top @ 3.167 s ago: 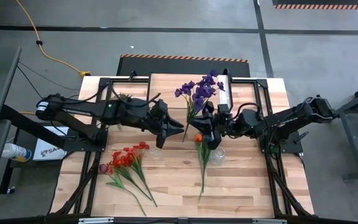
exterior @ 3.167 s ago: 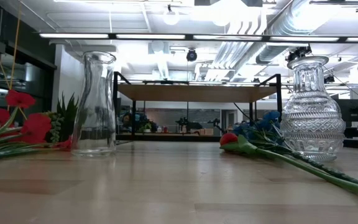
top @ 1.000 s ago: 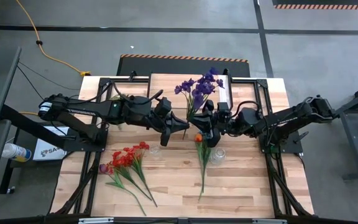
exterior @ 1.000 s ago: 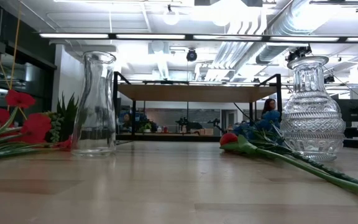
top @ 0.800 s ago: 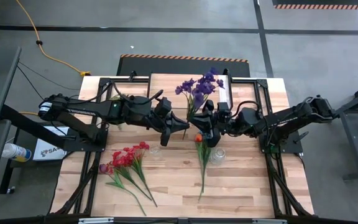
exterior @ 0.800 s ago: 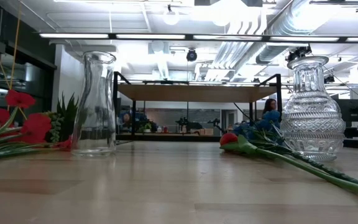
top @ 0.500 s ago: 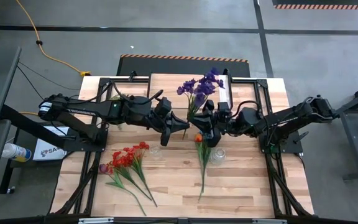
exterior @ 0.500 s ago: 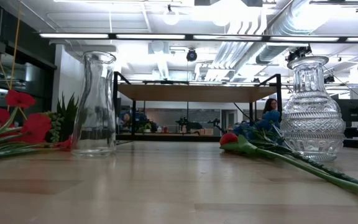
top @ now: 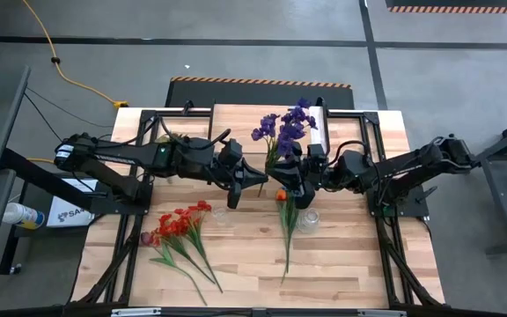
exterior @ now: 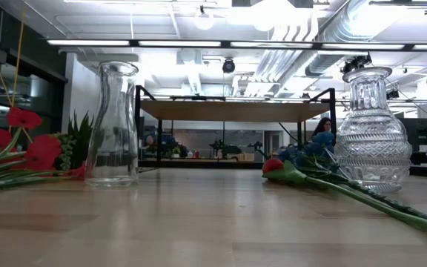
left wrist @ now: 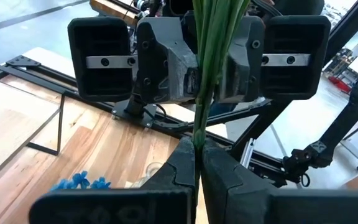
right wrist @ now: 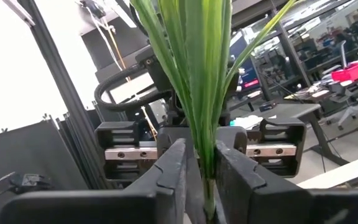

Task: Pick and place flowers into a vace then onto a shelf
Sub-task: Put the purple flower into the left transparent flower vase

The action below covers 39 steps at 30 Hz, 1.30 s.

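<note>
Green stem (left wrist: pixel 207 62) of the purple flowers (top: pixel 287 123) is what your left jaws are clenched on: in the left wrist view the two dark fingers (left wrist: pixel 180 163) press together right at the stalk's foot. Your right jaws stand on either side of the same bunch of leaves (right wrist: pixel 197 93), with a finger (right wrist: pixel 171 167) close on each flank, but you cannot tell from these views whether they grip or only bracket it. Both sets of jaws face each other above the middle of the counter (top: pixel 350 264), the left arm (top: pixel 148 157) reaching in from its side and the right arm (top: pixel 394 167) from the other, and the purple blooms stand up over the near edge of the shelf (top: pixel 236 119).

Below them, the plain glass vase (top: pixel 221 214) and the cut-glass vase (top: pixel 307 220) stand upright and apart. Between them lies the orange-tipped flower (top: pixel 281 195), its stalk running toward the counter's front edge. Red flowers (top: pixel 179 224) lie flat beside the plain vase on the left arm's side
</note>
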Tool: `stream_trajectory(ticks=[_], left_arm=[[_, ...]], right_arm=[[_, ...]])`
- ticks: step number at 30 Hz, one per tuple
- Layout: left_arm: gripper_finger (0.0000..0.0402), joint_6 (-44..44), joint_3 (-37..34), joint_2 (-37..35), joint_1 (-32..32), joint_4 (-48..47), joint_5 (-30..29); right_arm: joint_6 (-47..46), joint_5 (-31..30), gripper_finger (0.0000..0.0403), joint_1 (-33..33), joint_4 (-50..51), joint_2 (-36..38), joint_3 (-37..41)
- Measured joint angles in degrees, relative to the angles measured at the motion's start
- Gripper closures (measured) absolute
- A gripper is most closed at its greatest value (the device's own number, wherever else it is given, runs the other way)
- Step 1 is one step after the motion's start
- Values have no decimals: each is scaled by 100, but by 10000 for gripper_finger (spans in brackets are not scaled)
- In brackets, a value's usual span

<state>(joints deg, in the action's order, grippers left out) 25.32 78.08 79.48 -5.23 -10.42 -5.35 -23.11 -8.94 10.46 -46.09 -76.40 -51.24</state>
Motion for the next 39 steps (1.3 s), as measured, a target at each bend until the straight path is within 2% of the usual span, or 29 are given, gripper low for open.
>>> stream_trajectory(ticks=[13,18,24,31,39], left_arm=[[362,-108,-4,-186,32,-169,-297],[362,-64,0,-262,102,-432,-1062],[362,-90,0,-453,181,-642,-912],[362,-135,-1,-680,269,-689,-899],[362,40,-1,-1109,156,-1454,-981]], right_arm=[[8,209,311,-7,144,41,-4],[17,806,301,56,382,230,-2],[158,960,300,192,638,426,-2],[152,780,299,219,1718,643,0],[202,747,299,218,2203,684,0]])
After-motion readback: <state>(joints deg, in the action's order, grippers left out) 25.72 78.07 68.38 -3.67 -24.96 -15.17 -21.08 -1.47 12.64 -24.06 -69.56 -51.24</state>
